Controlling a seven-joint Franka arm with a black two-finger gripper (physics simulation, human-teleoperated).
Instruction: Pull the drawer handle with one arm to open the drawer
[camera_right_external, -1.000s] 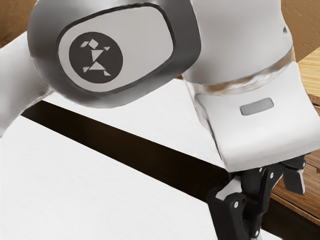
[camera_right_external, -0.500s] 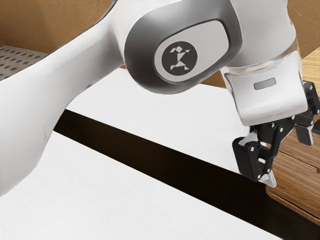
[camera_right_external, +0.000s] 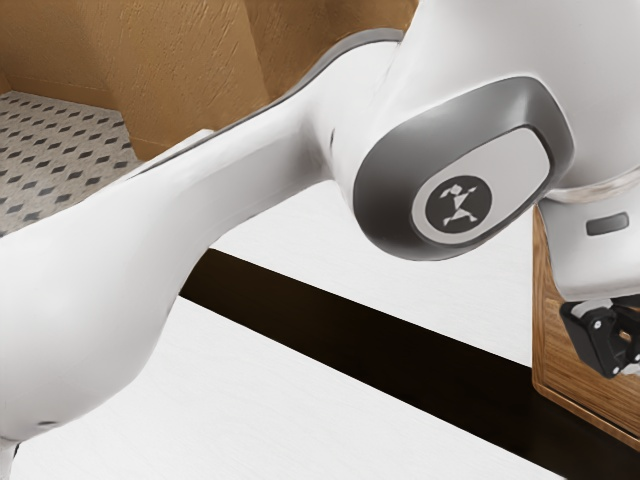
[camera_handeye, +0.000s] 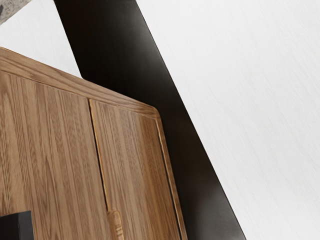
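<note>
At the exterior view's right edge, the fingers (camera_right_external: 600, 338) were close to the cabinet (camera_right_external: 555, 340) on the counter (camera_right_external: 350, 425). I could not tell if they were apart or together.

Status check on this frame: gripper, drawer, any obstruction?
Gripper at the cabinet face. Drawer front looks flush, not yet pulled; likely handle just under the hand. No obstruction seen.
</note>
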